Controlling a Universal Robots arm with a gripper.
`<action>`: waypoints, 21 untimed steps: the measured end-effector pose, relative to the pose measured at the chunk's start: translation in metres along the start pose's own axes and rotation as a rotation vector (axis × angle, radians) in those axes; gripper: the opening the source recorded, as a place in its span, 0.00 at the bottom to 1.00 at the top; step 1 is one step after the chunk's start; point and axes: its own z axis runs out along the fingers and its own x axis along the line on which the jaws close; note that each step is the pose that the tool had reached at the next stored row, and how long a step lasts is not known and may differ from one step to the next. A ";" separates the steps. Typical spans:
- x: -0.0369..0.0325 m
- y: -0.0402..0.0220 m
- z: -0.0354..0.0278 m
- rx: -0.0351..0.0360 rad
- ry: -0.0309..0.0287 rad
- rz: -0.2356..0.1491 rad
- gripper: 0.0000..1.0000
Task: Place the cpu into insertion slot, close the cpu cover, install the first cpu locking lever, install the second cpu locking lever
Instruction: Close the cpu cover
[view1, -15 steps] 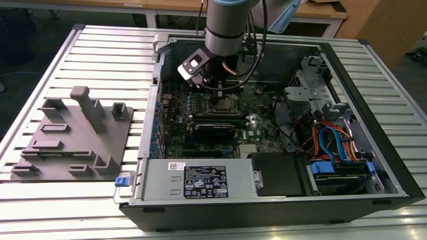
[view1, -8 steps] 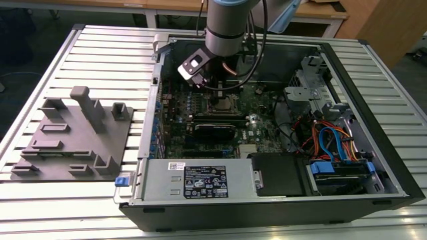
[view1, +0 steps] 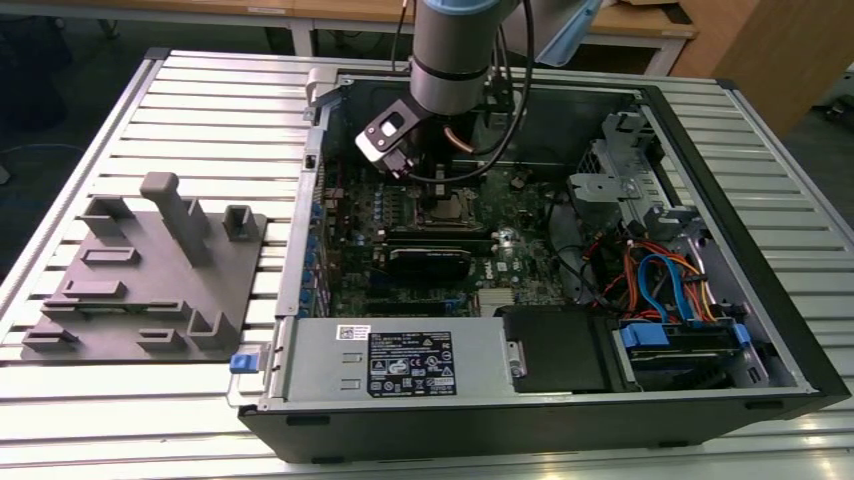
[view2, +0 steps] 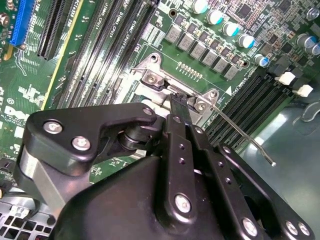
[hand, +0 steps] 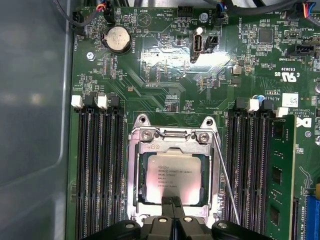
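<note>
In the first wrist view the cpu (hand: 172, 172), with its silver-grey top, lies flat in the insertion slot (hand: 142, 121). The cpu cover (hand: 136, 170) lies over it, framing it through its window. My gripper (hand: 172, 202) is shut, with nothing between its fingertips, and its tips sit at the cover's edge. A thin wire locking lever (hand: 226, 185) runs along one side of the socket and angles away from it. In the second wrist view my gripper (view2: 177, 100) meets the socket's metal edge (view2: 150, 77), and the lever (view2: 245, 137) sticks out over the memory slots. The arm (view1: 447, 70) hangs over the socket (view1: 447, 207).
Black memory slots (hand: 100, 175) flank the socket, and a memory stick (hand: 280, 175) stands in one. The grey power supply box (view1: 400, 365), the drive bay with blue and orange cables (view1: 667, 280) and the case walls surround the board. A grey fixture plate (view1: 147, 270) lies at the exterior view's left.
</note>
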 end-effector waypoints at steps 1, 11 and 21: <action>-0.0001 0.0000 0.0002 0.0001 -0.0001 0.000 0.10; 0.0001 0.0001 0.0002 -0.0008 0.0009 0.000 0.10; -0.0003 0.0213 -0.0044 0.0003 -0.0004 0.000 0.10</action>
